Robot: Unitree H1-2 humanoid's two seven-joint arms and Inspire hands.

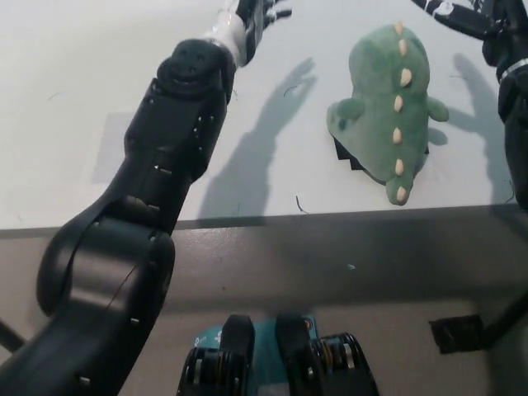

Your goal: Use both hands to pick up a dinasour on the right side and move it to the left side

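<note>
White tabletop (66, 115) carries the green plush dinosaur (386, 111) lying untouched near its front edge, the left hand (260, 15) above and left of the dinosaur, the right hand (487, 21) at its upper right, grips of both unreadable.
</note>
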